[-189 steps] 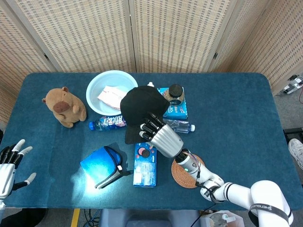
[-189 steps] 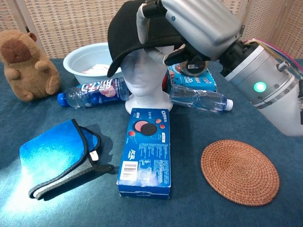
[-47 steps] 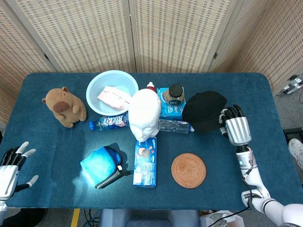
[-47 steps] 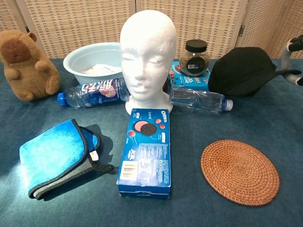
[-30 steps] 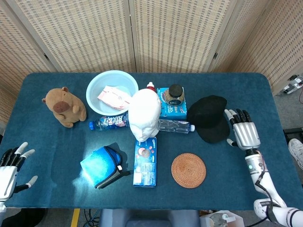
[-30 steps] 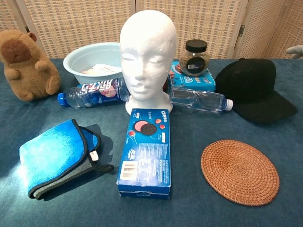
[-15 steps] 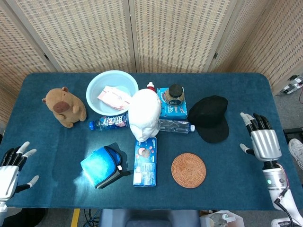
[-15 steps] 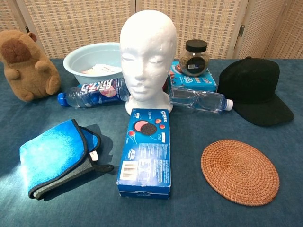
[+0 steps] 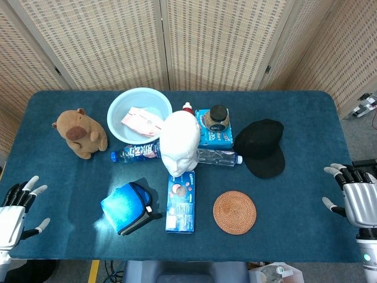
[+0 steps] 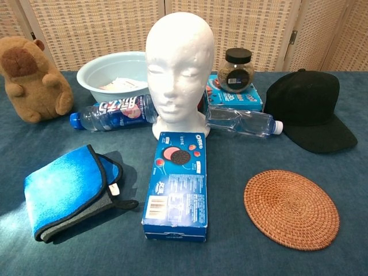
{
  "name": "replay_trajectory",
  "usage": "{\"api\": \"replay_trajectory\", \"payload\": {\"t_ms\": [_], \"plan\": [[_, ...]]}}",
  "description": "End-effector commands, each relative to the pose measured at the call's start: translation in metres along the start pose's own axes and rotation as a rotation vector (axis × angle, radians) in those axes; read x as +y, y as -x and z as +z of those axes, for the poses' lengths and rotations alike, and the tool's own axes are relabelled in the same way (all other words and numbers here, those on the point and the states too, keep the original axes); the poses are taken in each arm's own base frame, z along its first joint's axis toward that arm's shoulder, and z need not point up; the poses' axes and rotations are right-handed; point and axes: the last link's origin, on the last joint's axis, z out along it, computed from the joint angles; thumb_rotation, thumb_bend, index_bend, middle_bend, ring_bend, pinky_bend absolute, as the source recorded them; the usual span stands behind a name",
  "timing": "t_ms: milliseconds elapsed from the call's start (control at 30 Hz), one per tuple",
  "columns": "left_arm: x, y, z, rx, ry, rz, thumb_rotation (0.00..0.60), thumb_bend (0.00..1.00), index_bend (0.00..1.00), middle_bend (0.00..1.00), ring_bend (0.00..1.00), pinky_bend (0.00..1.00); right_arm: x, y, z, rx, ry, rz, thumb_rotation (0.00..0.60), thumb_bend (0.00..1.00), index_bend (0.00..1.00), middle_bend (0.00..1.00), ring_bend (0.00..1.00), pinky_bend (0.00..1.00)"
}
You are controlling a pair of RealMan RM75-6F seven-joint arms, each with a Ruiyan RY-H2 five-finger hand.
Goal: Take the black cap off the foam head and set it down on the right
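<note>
Black cap (image 9: 263,146) lies on the bench (image 9: 306,124), right of the bare head (image 9: 179,143); both hands, left (image 9: 13,214) and right (image 9: 355,199), hang empty with fingers apart, so the task looks done.

The word "OREO" is readable on the blue cookie box (image 10: 176,185) lying before the foam head (image 10: 179,68).

Head overhead; chest low, frontal (same table (image 9: 294,106)).

Cut off by the head view's edges: left hand (image 9: 12,213) at 8 o'clock, right hand (image 9: 356,200) at 4 o'clock.
</note>
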Motion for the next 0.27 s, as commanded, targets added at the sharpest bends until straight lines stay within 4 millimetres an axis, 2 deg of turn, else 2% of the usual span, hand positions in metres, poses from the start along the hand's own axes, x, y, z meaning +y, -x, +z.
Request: {"api": "replay_trajectory", "payload": {"t_ms": [33,267], "plan": [[0.0007,0.0,0.0003,0.001,0.002,0.0,0.6,0.19,0.2,0.04,0.01,0.0,0.001,-0.0018,-0.0046,-0.004,0.001,0.011,0.6,0.0,0.31,0.27,0.21,0.28],[0.0019,-0.0001,0.0011,0.001,0.002,0.002,0.6,0.19,0.2,0.04,0.01,0.0,-0.0042,-0.0015,-0.0113,-0.02,-0.025,0.015,0.6,0.0,0.31,0.27,0.21,0.28]]}}
